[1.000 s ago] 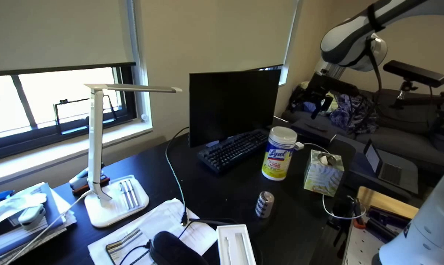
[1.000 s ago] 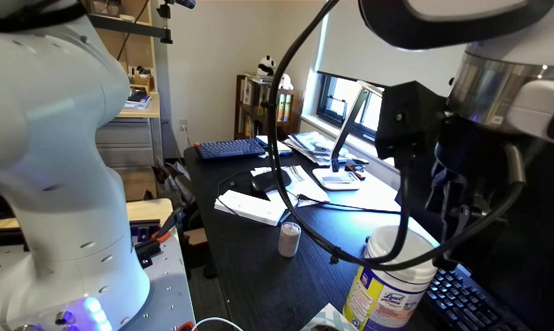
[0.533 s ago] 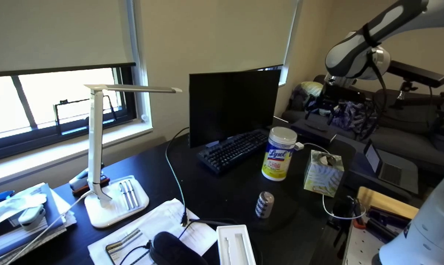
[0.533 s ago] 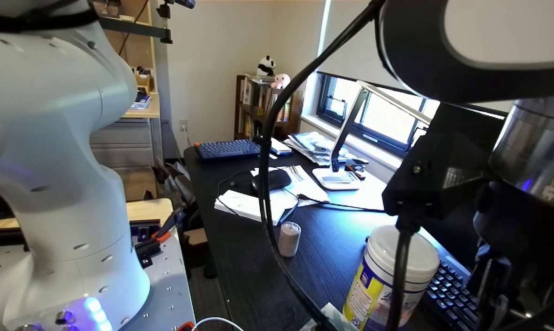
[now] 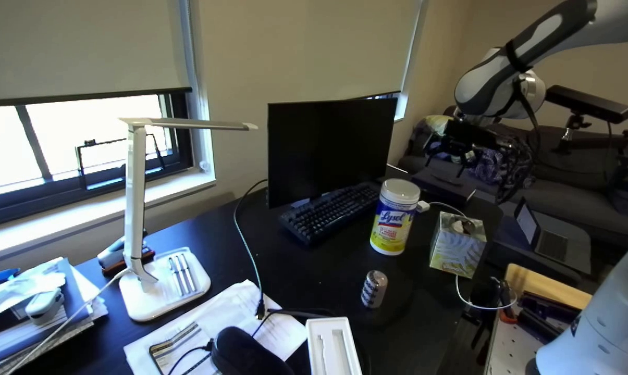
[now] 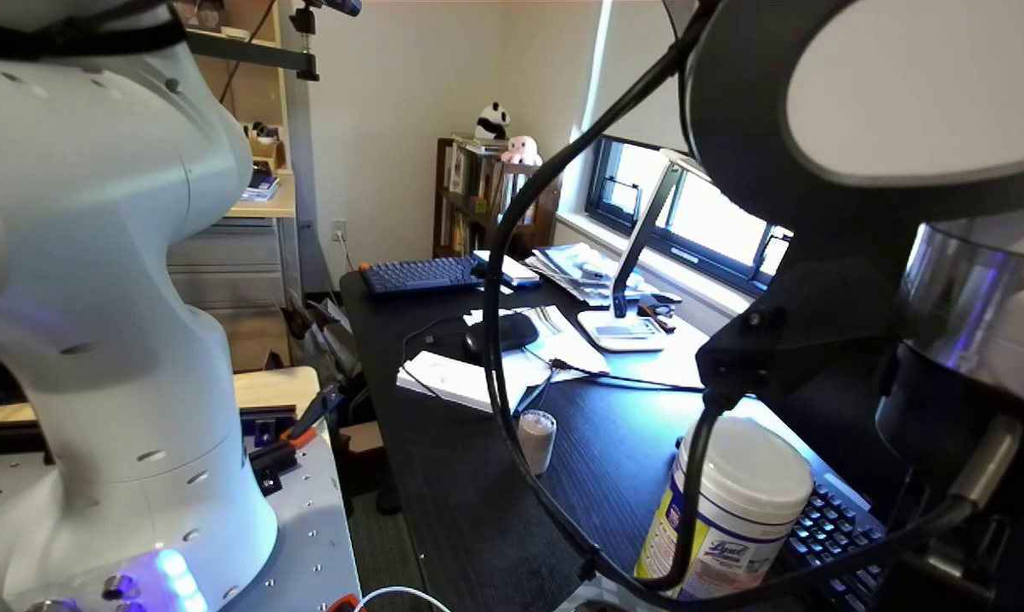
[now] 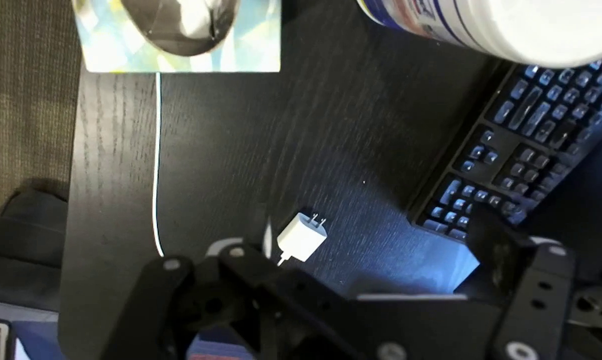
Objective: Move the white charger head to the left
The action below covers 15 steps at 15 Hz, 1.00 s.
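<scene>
The white charger head (image 7: 302,237) lies on the dark desk in the wrist view, its two metal prongs pointing up and to the right. A thin white cable leaves its lower end and passes behind a gripper finger. In an exterior view the charger head (image 5: 423,206) shows small beside the canister; elsewhere it is hidden or out of view. My gripper (image 7: 375,235) is open and empty, fingers wide apart. The charger head appears between them, close to the left finger. In an exterior view the gripper (image 5: 452,156) hangs above the desk's far right end, well off the surface.
A Lysol canister (image 5: 392,224), tissue box (image 5: 457,247) and small cylinder (image 5: 374,289) stand on the desk (image 5: 303,271). The keyboard (image 7: 495,160) and monitor (image 5: 329,151) are beside the canister. The desk edge (image 7: 73,165) shows at left in the wrist view.
My arm has come down a little and the gripper has turned and levelled. In the last half second it shifted slightly. The charger head and desk objects have not moved.
</scene>
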Tool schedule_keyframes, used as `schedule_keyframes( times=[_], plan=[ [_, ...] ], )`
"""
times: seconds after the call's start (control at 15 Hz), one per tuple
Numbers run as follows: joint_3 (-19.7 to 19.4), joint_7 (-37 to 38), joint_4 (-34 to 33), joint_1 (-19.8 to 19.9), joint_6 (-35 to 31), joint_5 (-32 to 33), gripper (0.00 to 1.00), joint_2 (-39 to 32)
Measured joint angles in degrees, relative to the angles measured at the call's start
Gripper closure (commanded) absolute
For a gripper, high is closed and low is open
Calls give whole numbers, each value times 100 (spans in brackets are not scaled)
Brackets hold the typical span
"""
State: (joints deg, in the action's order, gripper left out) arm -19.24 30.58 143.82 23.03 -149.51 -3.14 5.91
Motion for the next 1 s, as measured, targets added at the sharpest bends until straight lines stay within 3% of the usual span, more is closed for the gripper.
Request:
schedule_keyframes(
  times=[0.27,0.6,1.0],
  plan=[
    [24,1222,-347,-6,-323,2,0,-864],
    [-283,2458,-1251,-141,-35,-103,0,-2030],
    [-343,2471,-1356,-208,-8,-118,0,-2153]
  ],
)
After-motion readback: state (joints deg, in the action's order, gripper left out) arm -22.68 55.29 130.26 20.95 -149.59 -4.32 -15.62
